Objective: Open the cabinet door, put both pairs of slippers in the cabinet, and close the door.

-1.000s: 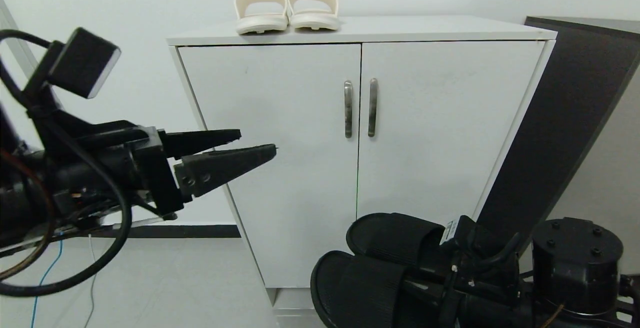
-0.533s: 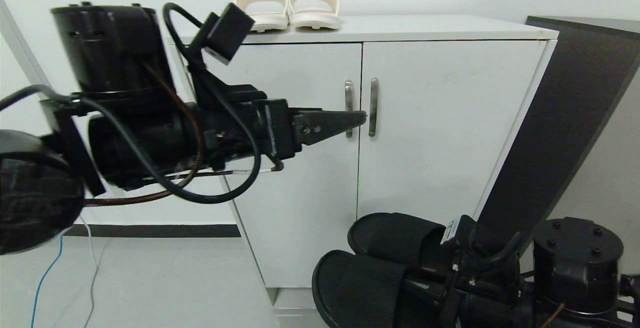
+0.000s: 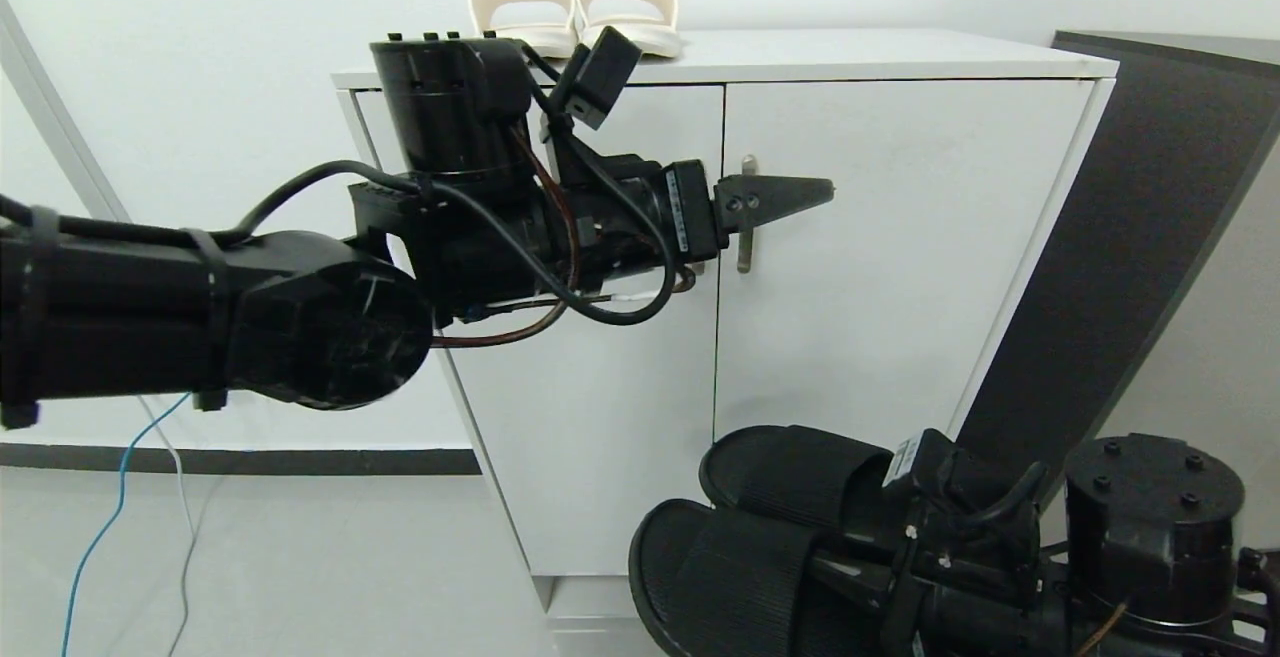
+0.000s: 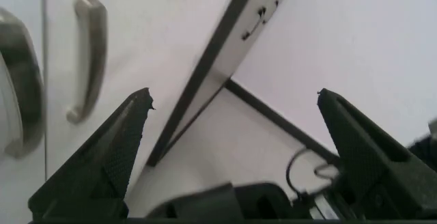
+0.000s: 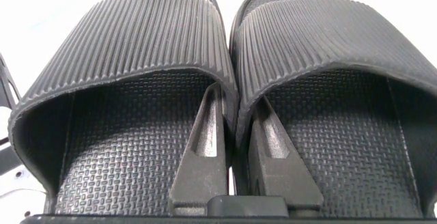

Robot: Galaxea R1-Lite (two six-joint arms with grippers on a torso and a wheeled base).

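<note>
The white cabinet (image 3: 880,267) has both doors closed. A cream pair of slippers (image 3: 575,12) rests on its top. My left gripper (image 3: 825,192) is stretched across the cabinet front, its tips just past the right door handle (image 3: 745,247). The left wrist view shows it open (image 4: 235,101), fingers wide apart, with both handles (image 4: 89,53) off to one side. My right gripper (image 5: 235,98) is low in front of the right door, shut on the black pair of slippers (image 3: 770,537). One finger (image 5: 205,149) sits inside each slipper, pinching their adjoining side walls (image 5: 232,67).
A dark panel (image 3: 1150,237) leans against the cabinet's right side. A white wall with a black baseboard (image 3: 300,462) lies to the left. A blue cable (image 3: 100,537) trails on the grey floor there.
My left arm has swung to the right, from in front of the left door across the handles to the right door. The right arm holds still with the black slippers.
</note>
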